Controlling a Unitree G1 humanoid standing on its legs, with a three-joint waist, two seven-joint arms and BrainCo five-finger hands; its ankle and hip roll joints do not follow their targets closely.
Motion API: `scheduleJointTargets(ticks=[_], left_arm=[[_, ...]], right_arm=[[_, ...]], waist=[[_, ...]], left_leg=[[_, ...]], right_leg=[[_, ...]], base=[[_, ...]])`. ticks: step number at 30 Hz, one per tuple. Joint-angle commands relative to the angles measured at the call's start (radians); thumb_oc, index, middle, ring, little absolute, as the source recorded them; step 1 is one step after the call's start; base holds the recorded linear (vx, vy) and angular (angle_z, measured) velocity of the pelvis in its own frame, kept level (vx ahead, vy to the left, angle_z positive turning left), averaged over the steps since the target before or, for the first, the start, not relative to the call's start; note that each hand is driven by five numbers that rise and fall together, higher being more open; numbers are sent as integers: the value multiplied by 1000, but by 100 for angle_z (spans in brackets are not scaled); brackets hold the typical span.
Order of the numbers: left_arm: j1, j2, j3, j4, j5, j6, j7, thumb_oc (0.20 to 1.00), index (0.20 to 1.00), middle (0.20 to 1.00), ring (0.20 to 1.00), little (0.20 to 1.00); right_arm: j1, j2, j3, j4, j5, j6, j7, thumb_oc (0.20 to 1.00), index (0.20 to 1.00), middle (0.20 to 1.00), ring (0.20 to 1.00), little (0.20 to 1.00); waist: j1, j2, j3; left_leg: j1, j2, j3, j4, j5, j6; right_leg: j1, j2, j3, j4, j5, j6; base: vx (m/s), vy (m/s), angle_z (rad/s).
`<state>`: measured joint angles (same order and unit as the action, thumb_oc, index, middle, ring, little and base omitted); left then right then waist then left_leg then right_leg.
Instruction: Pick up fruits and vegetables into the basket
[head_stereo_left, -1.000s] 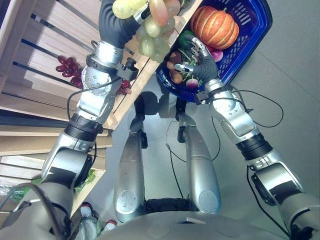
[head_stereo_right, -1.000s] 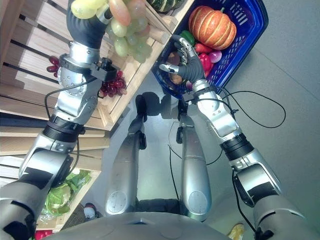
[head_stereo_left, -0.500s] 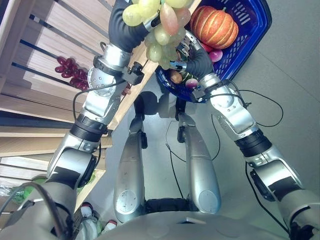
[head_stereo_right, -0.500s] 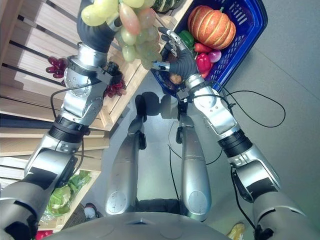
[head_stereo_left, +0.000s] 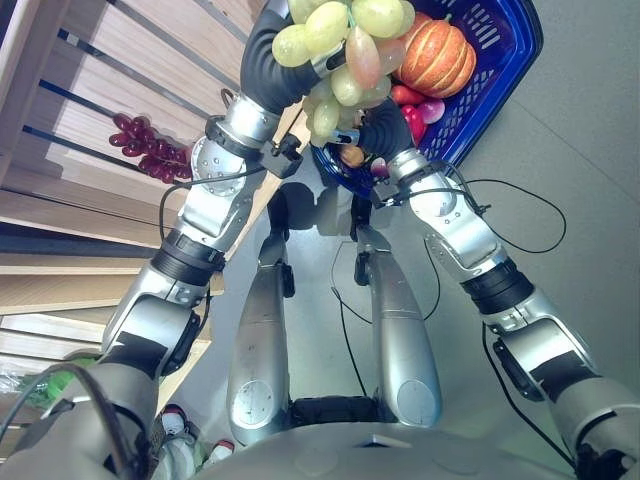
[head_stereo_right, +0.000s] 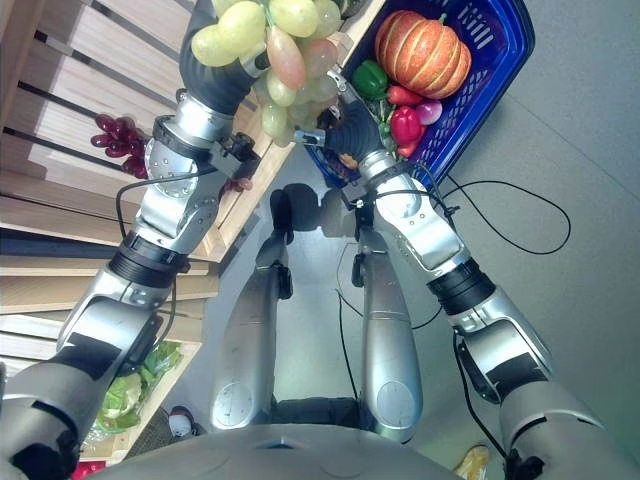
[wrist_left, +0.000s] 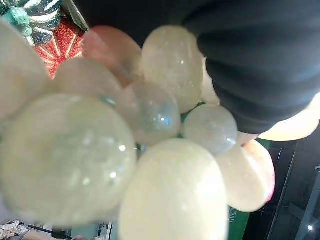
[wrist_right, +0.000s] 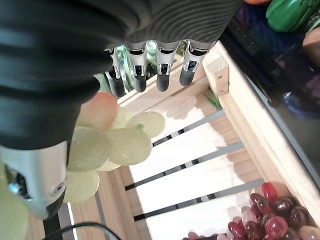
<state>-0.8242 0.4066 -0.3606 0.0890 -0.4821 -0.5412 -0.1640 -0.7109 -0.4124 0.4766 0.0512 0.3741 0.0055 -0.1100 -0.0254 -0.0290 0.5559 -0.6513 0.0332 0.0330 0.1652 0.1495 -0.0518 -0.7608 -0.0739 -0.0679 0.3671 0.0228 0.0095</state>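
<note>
A bunch of green grapes (head_stereo_left: 345, 45) hangs high in my left hand (head_stereo_left: 268, 58), which is shut on it, right beside the near rim of the blue basket (head_stereo_left: 503, 68). The left wrist view shows the grapes (wrist_left: 150, 150) pressed up close. My right hand (head_stereo_left: 380, 125) is just under the bunch at the basket's near edge, its fingers (wrist_right: 150, 75) straight and open, holding nothing. In the basket lie an orange pumpkin (head_stereo_left: 438, 55), a green pepper (head_stereo_right: 368, 77) and a red pepper (head_stereo_right: 405, 125).
Wooden slatted crates (head_stereo_left: 90, 110) run along my left, one holding a bunch of red grapes (head_stereo_left: 150, 150), also in the right wrist view (wrist_right: 265, 220). Leafy greens (head_stereo_right: 130, 385) lie in a lower crate. Grey floor (head_stereo_left: 560, 150) lies right of the basket.
My left arm has carried the green grapes to the right, toward the basket. My right hand has drawn back from the basket's inside and now sits under the bunch.
</note>
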Motion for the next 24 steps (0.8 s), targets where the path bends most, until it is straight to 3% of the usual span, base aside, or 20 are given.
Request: scheduleJointTargets(ticks=[1,19,20,22,24], left_arm=[[-58,-42,-7,-147,-36,-62,-30,200,200,200,200,200],[-53,-69,-25,-178,-79,-13,-89,200,200,200,200,200],[-55,-69,-30,-176,-87,-10,-89,200,200,200,200,200],[-50,-75,-32,-172,-101,-8,-97,200,200,200,200,200],[-49,-77,-33,-174,-103,-4,-95,200,200,200,200,200]], right_arm=[[-25,30,-4,-122,27,-28,23,1000,1000,1000,1000,1000],[-31,62,-1,-144,22,-44,6,1000,1000,1000,1000,1000],[-35,62,-4,-148,24,-48,4,937,937,937,937,937],[-39,65,-8,-149,15,-60,-4,200,200,200,200,200],[-41,67,-10,-148,11,-64,-10,200,200,200,200,200]], waist=[[-6,6,-36],[-3,4,-36],[-4,5,-36],[-4,6,-36],[-3,8,-36]], left_leg=[[10,-42,-14,53,-106,-8],[14,-44,-16,48,-106,-6],[13,-44,-15,49,-106,-5],[13,-46,-15,50,-108,-5],[13,-47,-15,50,-108,-4]], right_leg=[[108,19,-60,-72,-27,60],[115,20,-66,-78,-25,61],[112,19,-65,-78,-24,61],[112,19,-65,-78,-25,62],[111,19,-65,-77,-24,62]], base=[[0,0,0],[0,0,0],[0,0,0],[0,0,0],[0,0,0]])
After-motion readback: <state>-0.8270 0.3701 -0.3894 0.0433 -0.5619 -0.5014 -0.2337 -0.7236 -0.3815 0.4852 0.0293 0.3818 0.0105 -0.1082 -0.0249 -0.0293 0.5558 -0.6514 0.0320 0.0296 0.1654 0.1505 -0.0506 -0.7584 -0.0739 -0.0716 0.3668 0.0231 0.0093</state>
